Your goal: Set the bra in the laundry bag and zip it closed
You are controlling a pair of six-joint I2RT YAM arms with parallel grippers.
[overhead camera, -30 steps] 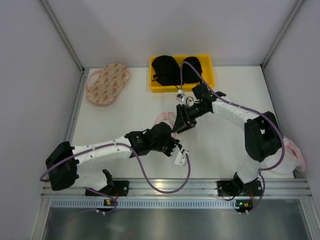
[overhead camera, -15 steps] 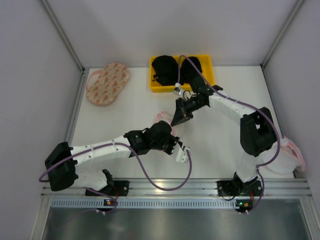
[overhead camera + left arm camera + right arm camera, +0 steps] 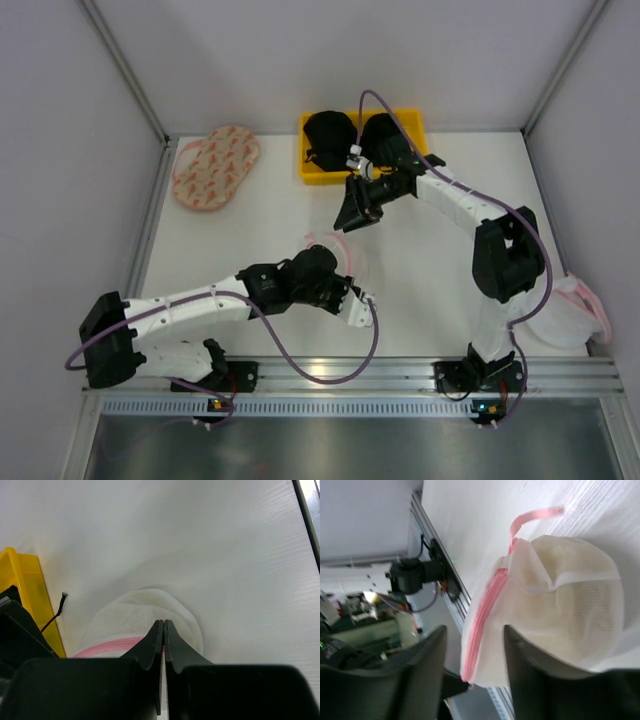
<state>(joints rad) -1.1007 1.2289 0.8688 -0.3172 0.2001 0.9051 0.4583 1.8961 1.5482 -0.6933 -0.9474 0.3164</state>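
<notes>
The laundry bag, round white mesh with a pink zip rim, lies mid-table. My left gripper is shut on its pink rim, which shows in the left wrist view with the jaws pressed together. My right gripper is open and empty, raised above the bag's far side. In the right wrist view the bag bulges, with a pink loop at its end, beyond the open gripper. The bra is hidden; only a pale cream tint shows through the mesh.
A yellow tray with two black bras stands at the back, just behind my right wrist. A pinkish oval bag with orange marks lies at the back left. Another white mesh bag sits at the right edge.
My right gripper has drawn back from the bag toward the yellow tray and stands open. My left gripper stays shut on the rim, its arm shifted slightly left.
</notes>
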